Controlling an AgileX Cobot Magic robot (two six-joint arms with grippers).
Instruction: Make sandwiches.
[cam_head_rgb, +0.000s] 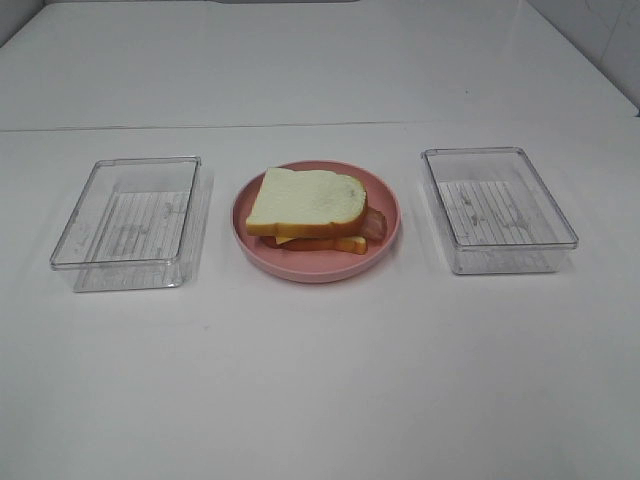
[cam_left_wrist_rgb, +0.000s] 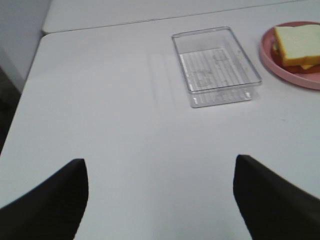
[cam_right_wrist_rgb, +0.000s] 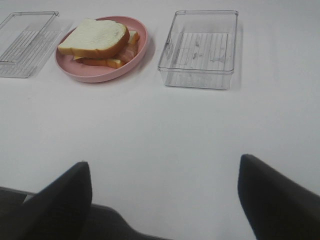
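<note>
A stacked sandwich (cam_head_rgb: 307, 207) lies flat on a pink plate (cam_head_rgb: 320, 264) at the table's centre, between two clear trays, long axis running left to right, rounded crust end pointing right. Both grippers (cam_left_wrist_rgb: 160, 200) (cam_right_wrist_rgb: 162, 200) hover released, jaws wide.

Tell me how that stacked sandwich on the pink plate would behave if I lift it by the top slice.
The sandwich is loose layers, so the top bread slice would probably come away alone. The bacon and cheese poke out at the edges and might slide. The bread looks foam-like, likely light and squashy.
</note>
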